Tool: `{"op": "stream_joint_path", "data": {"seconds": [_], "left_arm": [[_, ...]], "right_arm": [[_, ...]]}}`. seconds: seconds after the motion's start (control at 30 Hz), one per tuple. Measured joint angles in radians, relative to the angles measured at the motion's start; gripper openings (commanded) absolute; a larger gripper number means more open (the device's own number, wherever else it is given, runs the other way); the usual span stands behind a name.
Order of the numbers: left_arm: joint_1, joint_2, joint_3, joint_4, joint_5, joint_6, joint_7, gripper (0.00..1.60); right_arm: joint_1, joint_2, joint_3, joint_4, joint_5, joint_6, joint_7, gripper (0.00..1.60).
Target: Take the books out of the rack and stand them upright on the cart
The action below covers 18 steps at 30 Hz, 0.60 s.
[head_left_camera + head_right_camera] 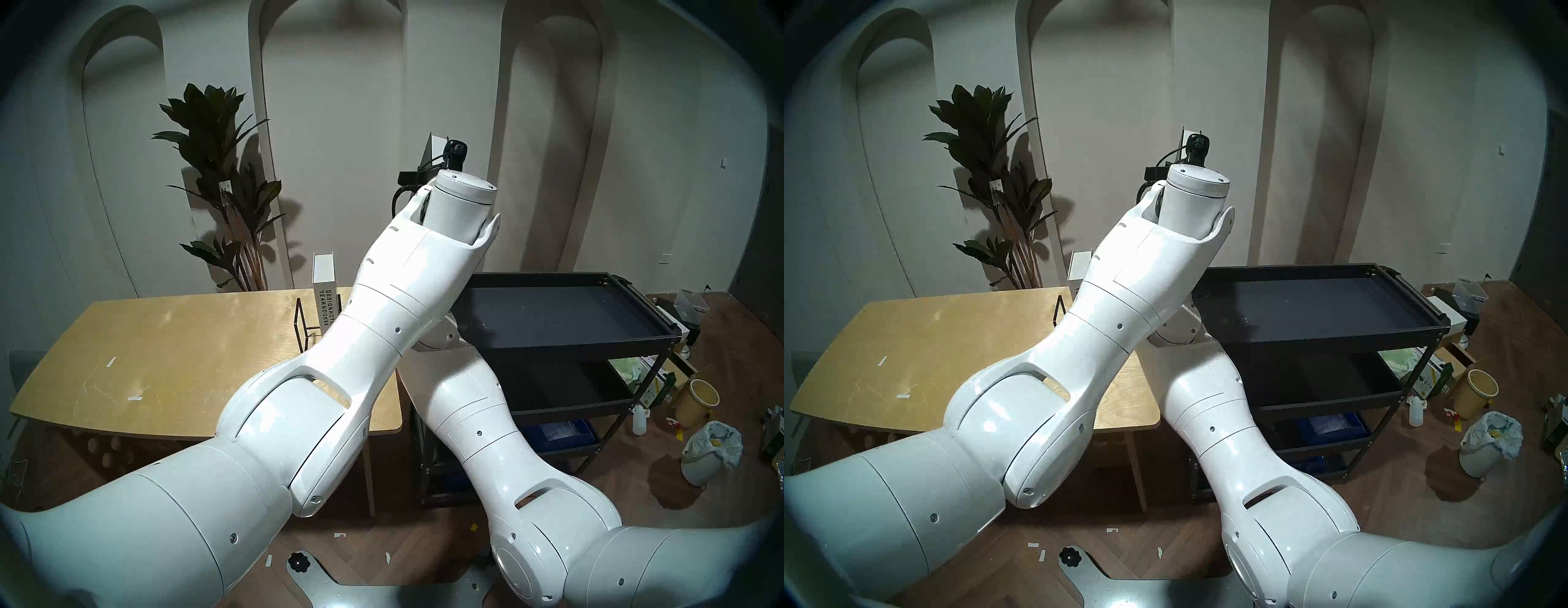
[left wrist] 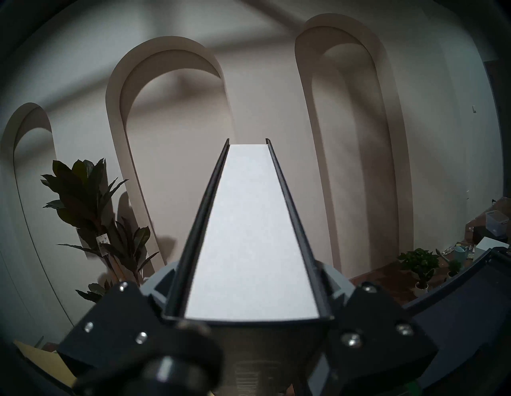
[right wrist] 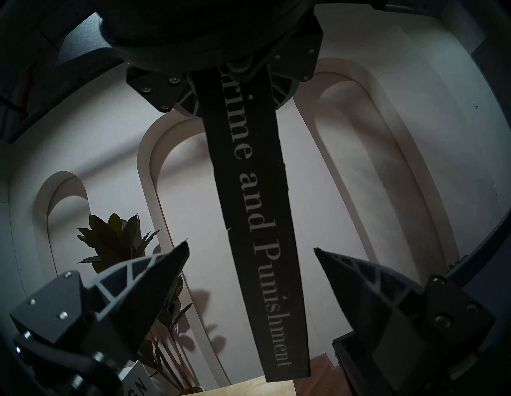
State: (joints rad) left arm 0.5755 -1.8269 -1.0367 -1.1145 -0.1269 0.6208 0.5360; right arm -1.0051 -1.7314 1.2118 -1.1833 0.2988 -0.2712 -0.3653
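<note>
My left gripper (image 2: 249,276) is shut on the dark book (image 2: 249,226), held high above the table's right end and the cart's left end. Its white page edge faces the left wrist camera. In the head view only a dark corner of that book (image 1: 429,153) shows behind the raised wrist. Its "Crime and Punishment" spine (image 3: 257,210) hangs in the right wrist view, beyond my open right gripper (image 3: 251,248), which touches nothing. The white book (image 1: 324,280) stands upright in the black wire rack (image 1: 303,327) on the wooden table (image 1: 169,339). The black cart (image 1: 572,344) stands to the right with a bare top tray.
A tall potted plant (image 1: 220,178) stands behind the table against the arched wall. On the floor right of the cart lie boxes, a yellow bucket (image 1: 698,403) and a white bin with a bag (image 1: 708,450). My crossed arms hide the table's right end.
</note>
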Motion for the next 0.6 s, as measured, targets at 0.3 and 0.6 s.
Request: {"op": "stream_joint_path", "data": {"seconds": [0.3, 0.6], "left_arm": [[0.000, 0.007, 0.022, -0.018, -0.046, 0.060, 0.006, 0.00], [0.005, 0.034, 0.051, -0.047, -0.077, 0.100, 0.024, 0.00]], "right_arm": [[0.025, 0.020, -0.002, 0.015, -0.012, -0.022, -0.006, 1.60], [0.039, 0.020, -0.002, 0.038, -0.016, -0.035, -0.042, 1.60]]}}
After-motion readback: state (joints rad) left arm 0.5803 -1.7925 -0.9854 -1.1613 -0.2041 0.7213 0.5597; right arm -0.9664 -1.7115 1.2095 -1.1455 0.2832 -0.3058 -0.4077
